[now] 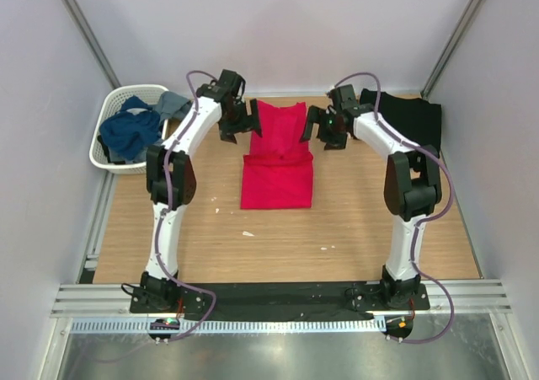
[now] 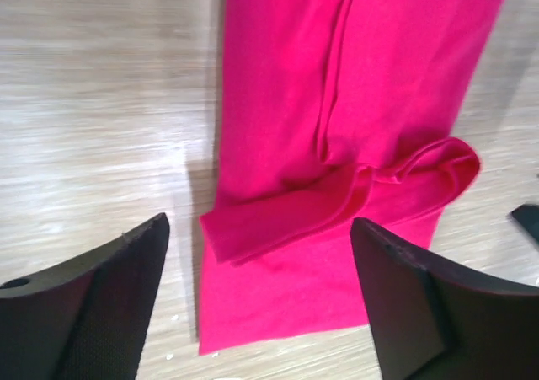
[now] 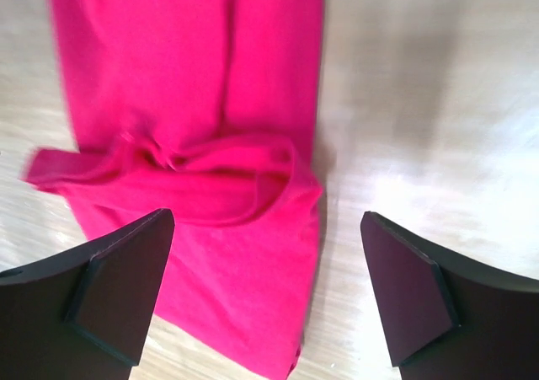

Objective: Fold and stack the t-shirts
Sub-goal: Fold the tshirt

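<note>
The red shirt [image 1: 278,161] lies flat in the middle of the wood-grain tabletop [image 1: 379,228], folded into a long strip running near to far. Its far part is narrower and its near part a wider rectangle. Across the strip, where the two parts meet, a rumpled band of the same cloth lies crosswise, seen in the left wrist view [image 2: 337,203] and in the right wrist view [image 3: 185,186].

The left end effector [image 1: 242,129] hangs just left of the shirt's far part. Its fingers [image 2: 93,313] stand wide apart with nothing between them but the shirt's edge lying below. The right end effector [image 1: 324,133] hangs just right of the same part, fingers [image 3: 429,304] likewise spread wide and holding nothing.

The black shirt [image 1: 413,119] lies at the far right of the tabletop, behind the right arm and well apart from the red one.

At the far left stands a white lattice basket [image 1: 139,88] holding a blue cloth [image 1: 130,131] and a grey cloth [image 1: 173,104]. A few white specks [image 1: 248,233] dot the tabletop near the red shirt's near edge.
</note>
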### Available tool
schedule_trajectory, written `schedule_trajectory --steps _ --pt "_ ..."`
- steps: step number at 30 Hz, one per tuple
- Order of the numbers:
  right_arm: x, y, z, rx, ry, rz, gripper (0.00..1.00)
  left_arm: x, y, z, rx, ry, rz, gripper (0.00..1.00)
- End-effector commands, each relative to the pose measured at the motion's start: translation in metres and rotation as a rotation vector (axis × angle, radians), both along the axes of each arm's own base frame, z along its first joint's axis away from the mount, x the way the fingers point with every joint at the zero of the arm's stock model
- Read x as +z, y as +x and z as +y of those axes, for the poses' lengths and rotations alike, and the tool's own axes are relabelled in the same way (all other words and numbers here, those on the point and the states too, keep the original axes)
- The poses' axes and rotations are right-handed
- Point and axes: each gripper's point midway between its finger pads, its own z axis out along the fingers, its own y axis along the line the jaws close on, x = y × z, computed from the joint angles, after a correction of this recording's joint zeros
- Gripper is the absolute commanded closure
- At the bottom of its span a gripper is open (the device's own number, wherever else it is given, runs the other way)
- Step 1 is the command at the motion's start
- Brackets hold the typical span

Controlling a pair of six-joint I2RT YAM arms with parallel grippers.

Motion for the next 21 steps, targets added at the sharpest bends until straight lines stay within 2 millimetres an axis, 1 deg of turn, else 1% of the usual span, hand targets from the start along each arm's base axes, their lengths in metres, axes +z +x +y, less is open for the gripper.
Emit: schedule_trajectory --steps 1,2,3,4,5,6,7,8,9,10,11,12,13,14,15,16,17,18,19,20,21 --pt "0.098 0.027 0.003 0.053 0.036 -0.264 0.0 0.08 -0.005 0.026 0.01 0.059 -0.135 0.09" --pt "0.105 0.023 0.007 0.072 0.048 -0.276 0.0 0.073 -0.019 0.029 0.014 0.061 -0.1 0.07" --pt "0.109 0.017 0.014 0.107 0.067 -0.28 0.0 0.08 -0.02 0.027 0.021 0.033 -0.134 0.04" --pt "0.118 0.008 0.021 0.139 0.078 -0.298 0.01 0.078 -0.029 0.026 0.02 0.014 -0.127 0.01" --pt "0.11 -0.007 0.034 0.191 0.078 -0.28 0.0 0.086 -0.048 0.023 0.026 -0.05 -0.138 0.01" --pt "0.108 -0.019 0.046 0.235 0.084 -0.274 0.0 0.08 -0.06 0.022 0.03 -0.08 -0.12 0.01" --pt "0.111 -0.03 0.056 0.27 0.087 -0.286 0.0 0.1 -0.074 0.022 0.036 -0.126 -0.16 0.02" --pt "0.093 -0.055 0.077 0.346 0.077 -0.256 0.0 0.095 -0.082 0.022 0.047 -0.148 -0.151 0.02" --pt "0.086 -0.067 0.089 0.388 0.078 -0.251 0.0 0.066 -0.102 0.024 0.069 -0.158 -0.085 0.01" --pt "0.084 -0.075 0.1 0.425 0.081 -0.271 0.0 0.061 -0.111 0.027 0.079 -0.162 -0.076 0.02" --pt "0.07 -0.097 0.118 0.495 0.074 -0.253 0.0 0.063 -0.123 0.031 0.085 -0.162 -0.079 0.02" --pt "0.065 -0.102 0.125 0.514 0.065 -0.256 0.0 0.043 -0.14 0.04 0.103 -0.124 -0.027 0.02" --pt "0.057 -0.103 0.129 0.508 0.027 -0.262 0.0 0.037 -0.149 0.046 0.116 -0.104 -0.011 0.03" --pt "0.048 -0.101 0.13 0.5 -0.006 -0.256 0.01 0.043 -0.159 0.054 0.126 -0.088 -0.027 0.03" --pt "0.042 -0.105 0.136 0.482 -0.023 -0.241 0.0 0.041 -0.166 0.06 0.139 -0.065 -0.025 0.02" --pt "0.036 -0.104 0.132 0.441 -0.053 -0.22 0.0 0.033 -0.173 0.073 0.17 -0.011 -0.026 0.02" --pt "0.028 -0.096 0.122 0.364 -0.104 -0.21 0.01 0.034 -0.18 0.081 0.187 0.018 -0.016 0.01" --pt "0.025 -0.095 0.119 0.325 -0.118 -0.198 0.0 0.042 -0.184 0.087 0.199 0.03 -0.044 0.0" --pt "0.021 -0.094 0.115 0.263 -0.126 -0.178 0.0 0.041 -0.188 0.092 0.213 0.051 -0.047 0.0" --pt "0.015 -0.091 0.106 0.227 -0.164 -0.177 0.0 0.042 -0.191 0.095 0.22 0.057 -0.049 0.0" --pt "0.01 -0.089 0.102 0.207 -0.188 -0.176 0.0 0.048 -0.194 0.097 0.227 0.051 -0.072 0.0"
